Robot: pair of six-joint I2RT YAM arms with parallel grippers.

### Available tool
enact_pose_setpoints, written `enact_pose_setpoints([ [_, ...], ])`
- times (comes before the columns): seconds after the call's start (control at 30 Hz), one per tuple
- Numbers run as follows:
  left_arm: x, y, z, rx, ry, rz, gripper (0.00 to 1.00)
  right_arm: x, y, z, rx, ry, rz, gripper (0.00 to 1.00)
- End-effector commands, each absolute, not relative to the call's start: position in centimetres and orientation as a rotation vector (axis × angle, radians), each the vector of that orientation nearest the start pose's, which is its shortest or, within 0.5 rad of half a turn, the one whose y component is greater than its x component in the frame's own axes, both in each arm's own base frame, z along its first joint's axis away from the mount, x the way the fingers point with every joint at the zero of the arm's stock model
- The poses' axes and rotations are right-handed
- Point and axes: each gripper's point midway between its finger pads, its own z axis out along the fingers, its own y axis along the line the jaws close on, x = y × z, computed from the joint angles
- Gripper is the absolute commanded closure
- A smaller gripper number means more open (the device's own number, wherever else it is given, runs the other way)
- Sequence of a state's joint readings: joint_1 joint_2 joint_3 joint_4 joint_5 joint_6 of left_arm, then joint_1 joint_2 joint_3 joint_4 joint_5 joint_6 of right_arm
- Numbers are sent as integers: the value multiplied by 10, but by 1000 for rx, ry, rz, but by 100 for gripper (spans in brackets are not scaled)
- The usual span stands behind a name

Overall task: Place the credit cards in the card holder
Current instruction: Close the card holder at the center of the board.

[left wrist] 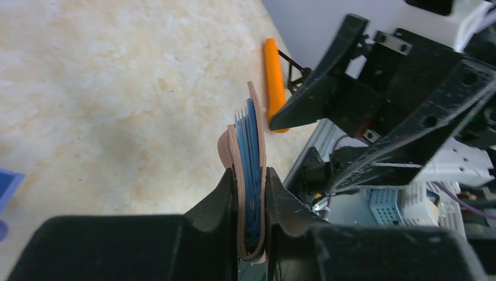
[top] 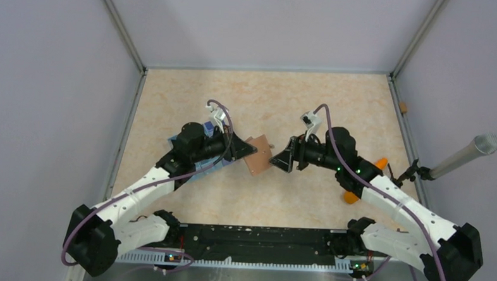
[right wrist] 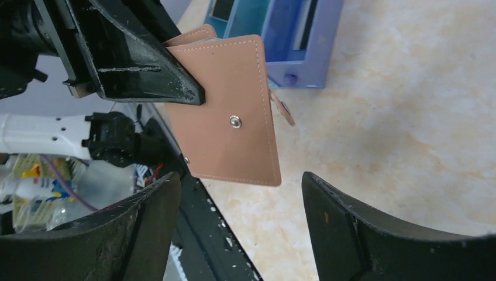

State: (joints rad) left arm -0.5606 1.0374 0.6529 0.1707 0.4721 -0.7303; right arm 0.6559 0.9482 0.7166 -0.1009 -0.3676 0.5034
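Observation:
My left gripper (top: 244, 152) is shut on the folded brown card holder (top: 258, 156) and holds it above the table's middle. In the left wrist view the card holder (left wrist: 257, 140) stands edge-on between my fingers, with blue card edges (left wrist: 248, 146) showing inside the fold. In the right wrist view the card holder (right wrist: 231, 117) hangs with its snap button toward me. My right gripper (top: 275, 159) is open and empty, just to the right of the card holder, its jaws wide apart and not touching it. No loose card shows on the table.
A blue box with compartments (right wrist: 281, 35) lies under my left arm, partly hidden in the top view (top: 197, 167). An orange carrot-shaped object (top: 366, 180) lies under my right arm, also in the left wrist view (left wrist: 274, 82). A grey tube (top: 467, 155) pokes in at right.

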Motion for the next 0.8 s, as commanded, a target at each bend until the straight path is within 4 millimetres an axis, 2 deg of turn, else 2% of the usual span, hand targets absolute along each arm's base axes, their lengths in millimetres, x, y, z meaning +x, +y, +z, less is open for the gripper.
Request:
enact_pose_setpoints([
  [0.0, 209, -280, 280, 398, 1717, -1483, 100, 192, 287, 236, -559, 1901, 1317, 27],
  [0.1, 202, -283, 286, 426, 1684, -1536, 100, 187, 292, 227, -571, 1919, 1371, 28],
  [0.23, 198, -284, 287, 441, 1677, -1573, 99, 181, 297, 226, -582, 1905, 1446, 30],
  [0.3, 196, -286, 287, 449, 1670, -1599, 98, 178, 300, 228, -582, 1883, 1489, 36],
  [0.37, 193, -288, 288, 453, 1658, -1631, 97, 174, 304, 230, -590, 1860, 1540, 48],
  [0.43, 192, -289, 290, 447, 1644, -1656, 93, 172, 307, 229, -593, 1860, 1555, 69],
  [0.5, 191, -289, 293, 437, 1630, -1671, 75, 175, 306, 227, -573, 1866, 1539, 90],
  [0.53, 192, -288, 292, 425, 1628, -1669, 59, 177, 305, 227, -559, 1864, 1527, 97],
  [0.6, 195, -285, 291, 392, 1629, -1651, 26, 180, 303, 230, -537, 1853, 1502, 100],
  [0.63, 197, -284, 288, 372, 1632, -1632, 15, 181, 301, 232, -525, 1844, 1492, 100],
  [0.7, 201, -282, 280, 334, 1664, -1580, 4, 182, 300, 237, -515, 1820, 1484, 100],
  [0.77, 202, -285, 267, 315, 1730, -1528, 1, 183, 300, 240, -517, 1807, 1482, 100],
])
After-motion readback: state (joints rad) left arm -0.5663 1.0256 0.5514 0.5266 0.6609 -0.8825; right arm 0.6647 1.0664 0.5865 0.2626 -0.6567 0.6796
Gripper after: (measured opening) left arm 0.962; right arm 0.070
